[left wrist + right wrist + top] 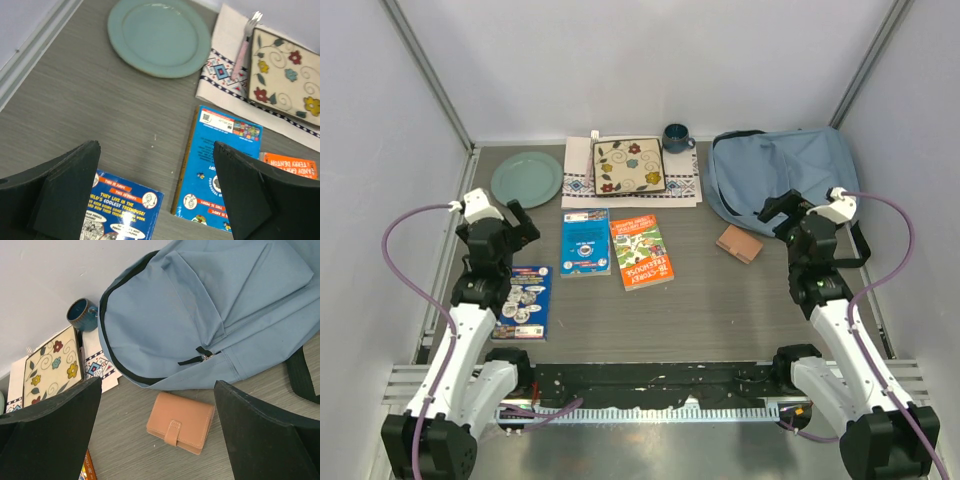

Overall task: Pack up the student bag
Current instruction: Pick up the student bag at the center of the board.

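The left fingers (55, 195) stand spread wide and hold nothing, above a blue book (122, 212) on the desk (90, 110). The right fingers (47, 432) are likewise spread and empty, over a tan wallet (181, 422). Just beyond the wallet, the student bag (210, 305) lies flat at the desk's far right corner.

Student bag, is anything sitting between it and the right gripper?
Only a tan wallet, lying on the table just in front of the student bag, below the open right gripper. Nothing else visible stands between them.
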Available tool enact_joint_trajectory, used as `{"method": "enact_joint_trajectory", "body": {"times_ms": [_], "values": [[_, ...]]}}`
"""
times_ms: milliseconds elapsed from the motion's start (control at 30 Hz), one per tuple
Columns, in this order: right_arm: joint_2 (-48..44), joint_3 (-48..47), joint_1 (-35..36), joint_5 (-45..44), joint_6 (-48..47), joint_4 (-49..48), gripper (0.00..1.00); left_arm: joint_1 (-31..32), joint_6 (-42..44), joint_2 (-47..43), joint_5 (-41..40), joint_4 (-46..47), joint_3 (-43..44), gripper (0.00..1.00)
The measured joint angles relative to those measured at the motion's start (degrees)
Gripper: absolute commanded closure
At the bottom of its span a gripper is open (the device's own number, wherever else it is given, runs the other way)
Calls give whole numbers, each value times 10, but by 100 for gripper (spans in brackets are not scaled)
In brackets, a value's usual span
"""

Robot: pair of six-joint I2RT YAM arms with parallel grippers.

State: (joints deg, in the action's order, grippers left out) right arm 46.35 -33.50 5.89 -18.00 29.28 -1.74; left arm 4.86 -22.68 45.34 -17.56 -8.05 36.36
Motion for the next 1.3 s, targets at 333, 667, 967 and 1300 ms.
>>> {"method": "enact_joint_trajectory", "body": {"times_ms": [333, 667, 967, 1300], "values": [[33, -46, -7, -44, 28, 72, 0, -3, -132, 53, 0, -141, 77, 1], [86, -67, -47, -23, 64, 112, 0, -9, -172, -7, 38, -186, 63, 0], [140, -74, -110, 56, 113, 130, 2, -9, -125, -35, 66, -203, 69, 1], [186, -27, -234, 185, 172, 92, 9, -9, -101, -35, 97, -223, 70, 0]]}}
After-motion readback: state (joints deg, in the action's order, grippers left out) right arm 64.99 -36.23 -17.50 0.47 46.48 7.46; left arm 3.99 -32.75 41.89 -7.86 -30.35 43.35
